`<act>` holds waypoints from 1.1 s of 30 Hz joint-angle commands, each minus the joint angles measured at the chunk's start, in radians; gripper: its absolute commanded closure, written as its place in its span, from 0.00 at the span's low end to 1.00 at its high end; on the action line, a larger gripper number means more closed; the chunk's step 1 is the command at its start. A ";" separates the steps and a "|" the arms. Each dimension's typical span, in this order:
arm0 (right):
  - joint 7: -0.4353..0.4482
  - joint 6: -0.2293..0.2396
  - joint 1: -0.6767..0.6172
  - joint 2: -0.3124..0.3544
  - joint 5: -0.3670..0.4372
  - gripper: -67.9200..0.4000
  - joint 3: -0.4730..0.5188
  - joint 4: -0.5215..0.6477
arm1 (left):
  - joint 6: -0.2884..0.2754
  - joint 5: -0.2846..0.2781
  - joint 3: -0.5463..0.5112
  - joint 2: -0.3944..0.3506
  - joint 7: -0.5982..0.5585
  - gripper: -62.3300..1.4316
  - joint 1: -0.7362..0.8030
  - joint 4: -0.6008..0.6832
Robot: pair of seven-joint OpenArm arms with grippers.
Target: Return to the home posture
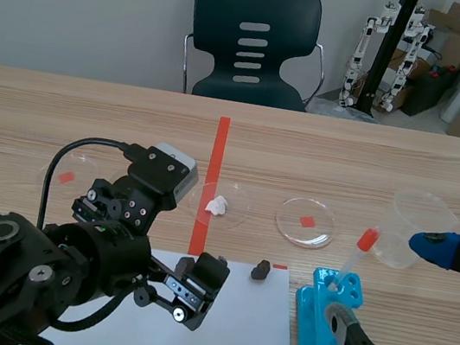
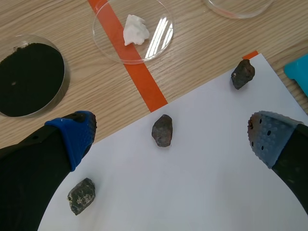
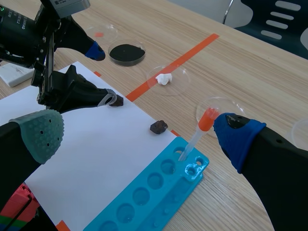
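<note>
- Presently the left gripper (image 2: pixel 171 144) hangs low over the white paper (image 2: pixel 202 192) at near left, fingers spread, holding nothing. Small stones (image 2: pixel 162 130) lie loose beneath it.
- Right gripper (image 3: pixel 139 132) likewise released, above the blue rack (image 3: pixel 144 195) at near right, where the dropper (image 3: pixel 195 139) stands.
- Judgement: both hands empty, so free to retract home.

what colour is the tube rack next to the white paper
Bright turquoise blue. The tube rack shows best in the right wrist view.
</note>
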 commanded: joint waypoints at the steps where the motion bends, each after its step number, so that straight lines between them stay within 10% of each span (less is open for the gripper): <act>1: 0.015 0.000 0.009 0.000 0.014 0.00 -0.001 0.015 | 0.002 0.000 -0.005 0.005 -0.007 0.00 0.000 0.006; 16: 0.015 0.000 0.009 0.000 0.014 0.00 -0.001 0.015 | -0.095 -0.008 -0.022 -0.076 -0.246 0.00 0.068 0.044; 33: 0.015 0.000 0.009 0.000 0.014 0.00 -0.001 0.015 | -0.356 0.057 -0.461 -0.214 -0.552 0.00 0.593 0.294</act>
